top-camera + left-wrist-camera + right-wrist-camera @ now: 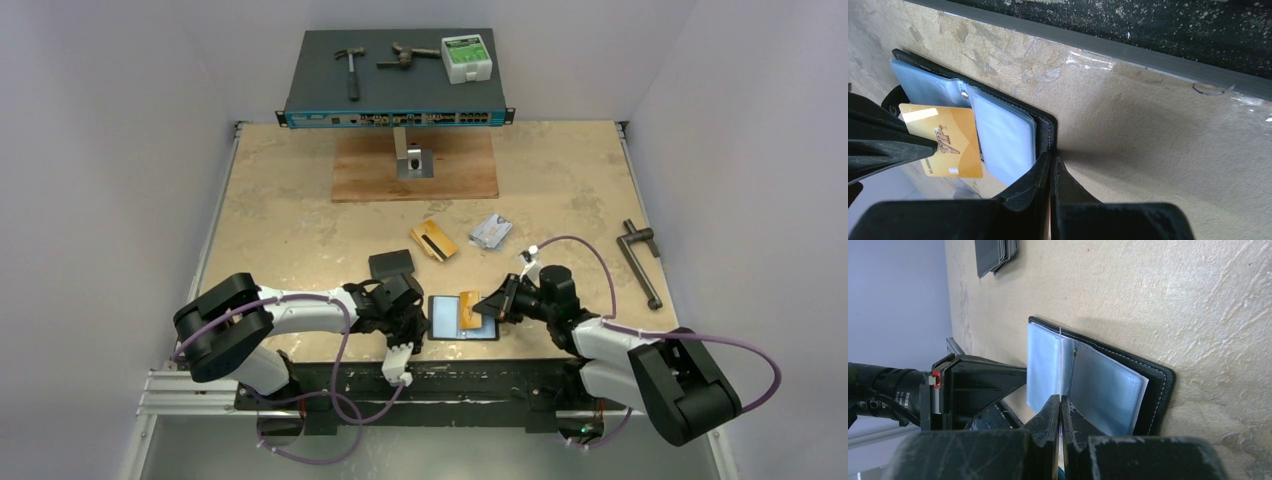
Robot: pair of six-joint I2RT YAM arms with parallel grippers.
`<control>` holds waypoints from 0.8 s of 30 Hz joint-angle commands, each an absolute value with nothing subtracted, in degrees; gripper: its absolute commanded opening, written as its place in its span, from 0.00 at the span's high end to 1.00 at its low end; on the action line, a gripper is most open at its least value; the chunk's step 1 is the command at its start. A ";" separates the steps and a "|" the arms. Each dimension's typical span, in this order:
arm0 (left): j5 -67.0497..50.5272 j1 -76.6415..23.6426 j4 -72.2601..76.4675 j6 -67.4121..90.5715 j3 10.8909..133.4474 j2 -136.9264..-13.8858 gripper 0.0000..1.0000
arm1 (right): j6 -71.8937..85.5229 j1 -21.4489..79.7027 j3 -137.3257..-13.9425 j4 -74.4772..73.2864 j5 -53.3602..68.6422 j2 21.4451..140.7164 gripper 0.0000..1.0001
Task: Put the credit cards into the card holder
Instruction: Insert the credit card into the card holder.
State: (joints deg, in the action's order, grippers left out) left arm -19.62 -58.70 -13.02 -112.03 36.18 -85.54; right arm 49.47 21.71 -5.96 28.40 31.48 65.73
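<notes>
Card holder [1159, 385]: black cover, pale stitching along the edge, glossy pale-blue pockets.
VIP card [945, 140]: gold-orange, dark "VIP" lettering, 1 pale band.
Striped card [434, 240]: gold-orange, 1 dark stripe.
Silver card [491, 231]: silver-grey, bluish print.
Stack of cards: plain black.
Table [560, 190]: mottled beige.
Board [450, 180]: reddish-brown wood.
Cables [590, 245]: purple.
</notes>
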 commanded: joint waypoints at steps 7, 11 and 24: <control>-19.10 -59.22 -16.17 -110.21 36.52 -86.14 1.00 | 51.97 20.89 -4.03 35.64 33.94 65.39 1.00; -19.02 -59.28 -15.98 -109.97 36.30 -85.98 1.00 | 52.79 20.79 -3.37 39.09 34.98 68.14 1.00; -18.85 -59.59 -15.47 -109.86 36.05 -85.80 1.00 | 53.85 20.75 -1.58 41.08 34.66 69.26 1.00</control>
State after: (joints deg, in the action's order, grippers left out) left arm -19.05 -59.07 -12.93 -111.42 36.18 -85.54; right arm 53.12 20.97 -2.83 38.30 34.11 69.78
